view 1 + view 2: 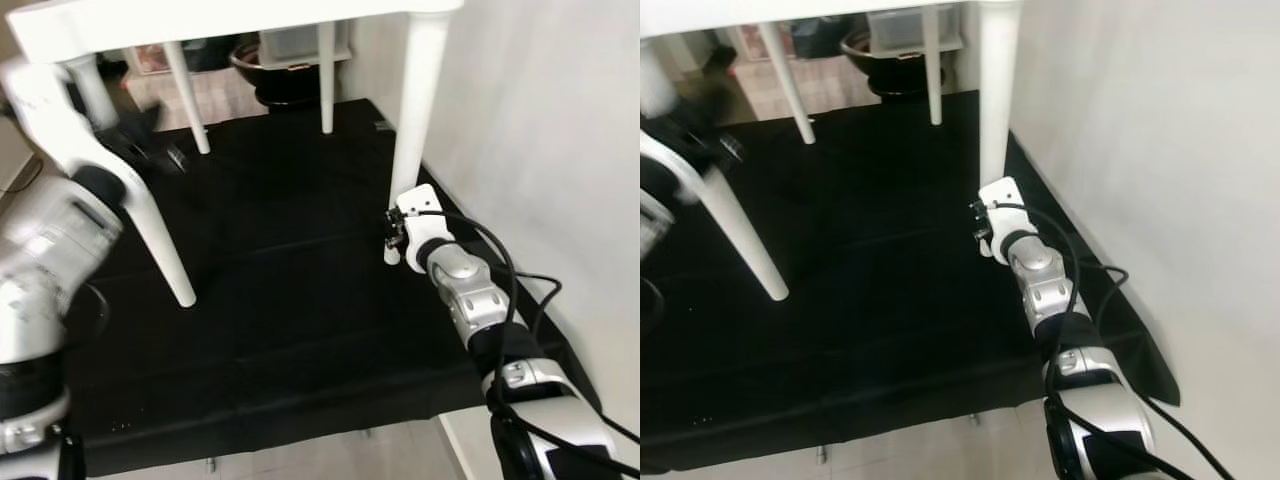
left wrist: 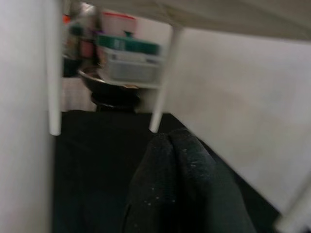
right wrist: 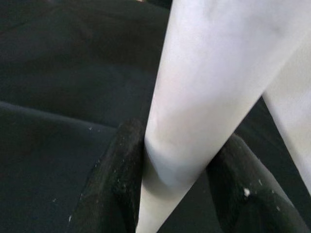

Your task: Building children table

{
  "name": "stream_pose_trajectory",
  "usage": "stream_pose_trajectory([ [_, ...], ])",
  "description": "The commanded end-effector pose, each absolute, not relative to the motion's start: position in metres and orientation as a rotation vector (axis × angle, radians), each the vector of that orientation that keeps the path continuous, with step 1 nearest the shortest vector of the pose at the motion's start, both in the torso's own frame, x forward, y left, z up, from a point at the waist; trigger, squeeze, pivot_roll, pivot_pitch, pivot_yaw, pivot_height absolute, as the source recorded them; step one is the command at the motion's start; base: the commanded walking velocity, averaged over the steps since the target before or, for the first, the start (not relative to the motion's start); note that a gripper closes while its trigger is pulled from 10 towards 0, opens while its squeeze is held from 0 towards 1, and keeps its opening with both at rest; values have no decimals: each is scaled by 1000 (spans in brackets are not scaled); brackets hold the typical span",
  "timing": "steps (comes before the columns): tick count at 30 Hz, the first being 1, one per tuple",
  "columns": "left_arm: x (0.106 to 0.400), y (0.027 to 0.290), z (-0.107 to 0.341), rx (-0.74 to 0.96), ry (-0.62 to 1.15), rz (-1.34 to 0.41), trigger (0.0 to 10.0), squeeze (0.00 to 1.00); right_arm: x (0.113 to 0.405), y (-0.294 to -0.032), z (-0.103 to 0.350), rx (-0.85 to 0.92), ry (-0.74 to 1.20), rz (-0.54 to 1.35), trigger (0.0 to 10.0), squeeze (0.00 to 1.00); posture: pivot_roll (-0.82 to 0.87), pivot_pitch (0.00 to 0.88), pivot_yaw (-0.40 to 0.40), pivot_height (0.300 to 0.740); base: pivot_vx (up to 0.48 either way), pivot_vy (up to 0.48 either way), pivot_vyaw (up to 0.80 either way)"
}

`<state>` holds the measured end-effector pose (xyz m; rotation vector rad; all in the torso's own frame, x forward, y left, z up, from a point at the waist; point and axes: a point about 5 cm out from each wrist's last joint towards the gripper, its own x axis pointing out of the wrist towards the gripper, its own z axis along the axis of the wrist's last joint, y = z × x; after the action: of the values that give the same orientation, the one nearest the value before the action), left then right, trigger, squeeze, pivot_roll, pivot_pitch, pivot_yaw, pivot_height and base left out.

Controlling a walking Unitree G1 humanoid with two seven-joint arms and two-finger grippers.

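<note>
White table, white legs; black floor cloth; silver arms; pale wall; teal-lidded box.

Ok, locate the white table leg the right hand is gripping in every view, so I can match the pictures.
Left eye view: the table leg is right of centre, the right hand near its foot.
Right eye view: upper centre, leg.
Left wrist view: cannot tell which leg it is.
Right wrist view: centre, leg between both fingers.
Shared landmark: black mat.
</note>
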<state>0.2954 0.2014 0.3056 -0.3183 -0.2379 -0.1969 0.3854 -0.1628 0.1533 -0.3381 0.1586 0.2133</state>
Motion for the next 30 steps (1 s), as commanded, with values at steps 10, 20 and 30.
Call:
stream_pose_trajectory([
  [10, 254, 161, 242, -207, -108, -268, 10000, 1000, 330, -183, 125, -239, 123, 281, 10000, 1000, 3, 116, 38, 740, 0, 0, 0],
  [20, 207, 156, 168, 20, 102, -136, 10000, 0, 264, -167, 130, -134, 18, 401, 10000, 0, -32, 100, 36, 740, 0, 0, 0],
  [30, 206, 167, 149, 70, 131, 28, 10000, 0, 274, -150, 147, -58, -71, 432, 10000, 0, -26, 60, 16, 740, -142, 0, 0],
])
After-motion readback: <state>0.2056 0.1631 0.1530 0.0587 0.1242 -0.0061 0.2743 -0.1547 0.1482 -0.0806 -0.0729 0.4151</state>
